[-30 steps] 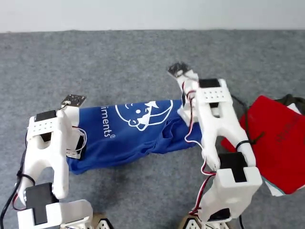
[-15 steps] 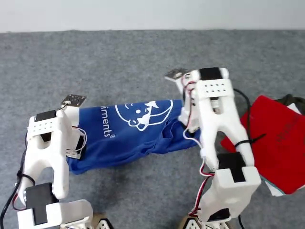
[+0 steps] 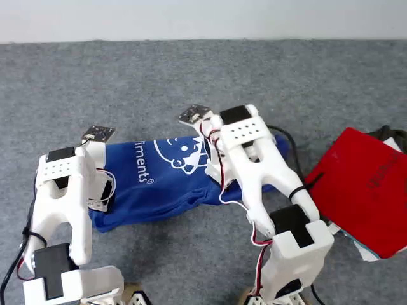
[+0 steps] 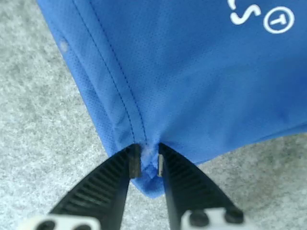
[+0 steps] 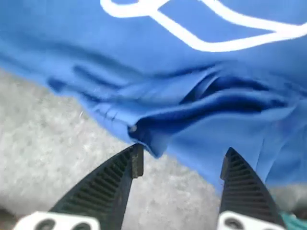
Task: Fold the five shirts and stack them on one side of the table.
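Blue shirt (image 3: 159, 184) corner pinched in left gripper (image 4: 146, 165); right gripper (image 5: 182, 163) spread wide above; right arm (image 3: 254, 159) hides shirt's midsection.

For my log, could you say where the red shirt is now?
High view: the red shirt lies on the right, beside the right arm, apart from the blue shirt.

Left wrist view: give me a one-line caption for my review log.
Left gripper shut on a stitched corner of the blue shirt, which lies on the grey table.
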`<state>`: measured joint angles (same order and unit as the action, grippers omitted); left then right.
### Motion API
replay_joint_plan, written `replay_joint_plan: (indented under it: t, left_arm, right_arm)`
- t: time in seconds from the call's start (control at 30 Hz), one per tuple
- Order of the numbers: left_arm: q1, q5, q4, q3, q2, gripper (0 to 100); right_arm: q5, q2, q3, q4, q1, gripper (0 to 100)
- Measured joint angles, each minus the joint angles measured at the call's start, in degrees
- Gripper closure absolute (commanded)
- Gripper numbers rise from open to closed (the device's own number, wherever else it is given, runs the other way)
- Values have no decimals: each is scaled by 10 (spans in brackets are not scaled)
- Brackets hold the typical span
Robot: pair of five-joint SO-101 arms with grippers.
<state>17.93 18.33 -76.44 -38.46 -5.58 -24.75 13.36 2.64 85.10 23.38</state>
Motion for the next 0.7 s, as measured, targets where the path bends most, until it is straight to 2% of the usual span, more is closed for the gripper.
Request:
replay_joint_plan:
  t: [0.33, 0.7]
  left_arm:
    - [0, 0, 0, 0, 0, 927]
    - [0, 0, 0, 0, 0, 927]
  right_arm:
    - [53, 1, 85, -208, 6, 732]
    - [55, 61, 91, -230, 112, 732]
